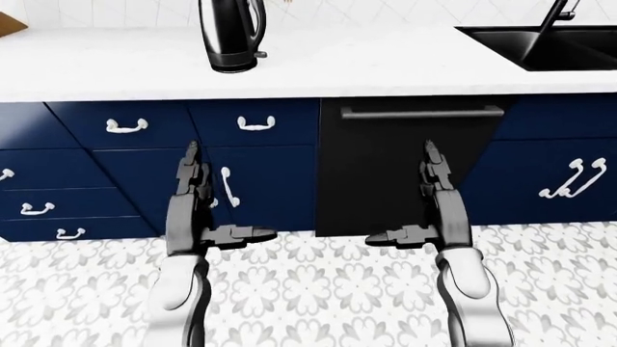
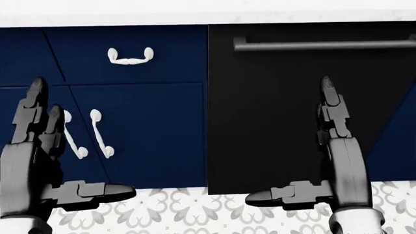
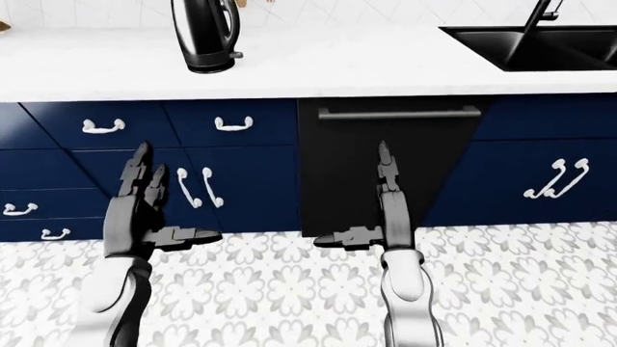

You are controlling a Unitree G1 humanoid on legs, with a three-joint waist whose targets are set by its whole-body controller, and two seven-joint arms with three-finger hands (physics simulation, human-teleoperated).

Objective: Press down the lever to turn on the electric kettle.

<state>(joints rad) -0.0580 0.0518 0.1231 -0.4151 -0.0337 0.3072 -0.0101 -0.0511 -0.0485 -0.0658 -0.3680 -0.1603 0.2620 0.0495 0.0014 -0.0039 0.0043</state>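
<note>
Kettle (image 1: pixel 231 35) is seen standing upright on the white worktop (image 1: pixel 385 69), toward the left of the left-eye view, its top cut off by the upper edge of the picture. Its body is black with a curved handle on its right side, and a small lever (image 1: pixel 260 54) is seen low at the base of that handle. Nothing is touching it.

Both arms are held low in the near part of the scene, well apart from the kettle and below the worktop edge. The left robot hand (image 1: pixel 197 210) is released, with its fingers pointing up and its thumb stretched out to the right; nothing is grasped in it. The right robot hand (image 1: pixel 429 210) is likewise released, with fingers pointing up and thumb stretched to the left, and is empty.

Dark blue cabinet fronts (image 1: pixel 260 155) with white handles are seen beyond the hands, under the worktop. A black dishwasher door (image 1: pixel 410 163) with a bar handle is set to the right of centre, directly beyond the right robot hand. A black sink (image 1: pixel 555 47) with a dark tap (image 1: pixel 559 18) is sunk into the worktop at the far right. The floor (image 1: pixel 318 289) is covered in grey and white patterned tiles.
</note>
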